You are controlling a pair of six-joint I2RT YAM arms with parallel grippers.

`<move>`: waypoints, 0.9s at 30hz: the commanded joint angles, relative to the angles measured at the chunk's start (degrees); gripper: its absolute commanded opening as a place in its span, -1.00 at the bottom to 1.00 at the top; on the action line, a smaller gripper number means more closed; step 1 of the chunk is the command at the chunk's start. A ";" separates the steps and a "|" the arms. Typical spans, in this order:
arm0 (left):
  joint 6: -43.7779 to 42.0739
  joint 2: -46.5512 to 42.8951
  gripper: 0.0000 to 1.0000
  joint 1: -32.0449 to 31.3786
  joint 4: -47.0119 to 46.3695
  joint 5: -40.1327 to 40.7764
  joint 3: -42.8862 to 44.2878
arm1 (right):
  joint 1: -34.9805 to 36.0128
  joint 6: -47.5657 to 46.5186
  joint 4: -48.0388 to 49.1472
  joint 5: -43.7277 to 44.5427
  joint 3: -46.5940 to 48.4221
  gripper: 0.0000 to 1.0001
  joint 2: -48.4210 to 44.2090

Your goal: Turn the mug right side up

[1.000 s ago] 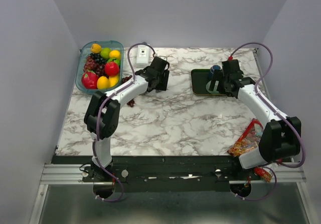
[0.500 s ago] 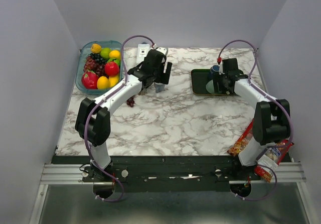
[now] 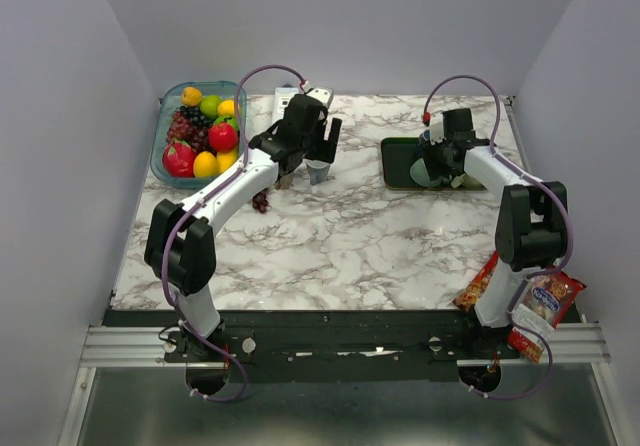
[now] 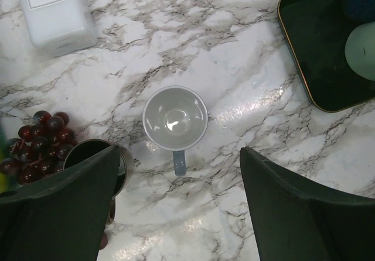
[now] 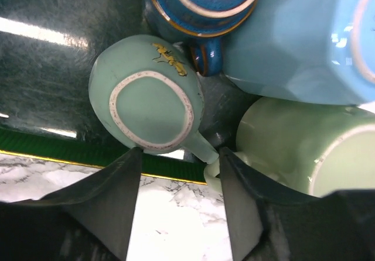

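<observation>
Straight below the wide-open left gripper [image 4: 180, 155], clear of it, the mug [image 4: 175, 119], mouth up.

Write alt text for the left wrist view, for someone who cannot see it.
A grey mug stands upright on the marble table, mouth up and empty, handle toward the camera, seen past the open left claw. Grapes lie at left, a white box at top left, and a dark tray at top right.
</observation>
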State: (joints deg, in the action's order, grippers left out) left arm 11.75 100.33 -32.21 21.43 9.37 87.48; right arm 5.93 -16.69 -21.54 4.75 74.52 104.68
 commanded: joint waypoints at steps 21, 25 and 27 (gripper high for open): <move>1.26 -0.75 0.83 0.65 -0.95 1.44 -0.30 | -0.66 -0.01 -7.20 -8.28 6.86 0.39 6.23; 0.91 -0.58 0.83 0.74 -0.69 1.44 -0.03 | -0.92 -0.71 -6.59 -6.69 7.57 0.63 6.85; 0.91 -0.49 0.83 0.74 -0.43 1.44 0.14 | -1.01 -1.24 -6.32 -6.51 7.66 0.66 7.11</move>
State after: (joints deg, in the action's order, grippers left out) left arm 12.47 100.33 -31.83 21.08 9.45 87.31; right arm 5.50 -17.26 -26.87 -3.33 80.31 110.52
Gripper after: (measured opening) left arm 0.915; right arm 0.812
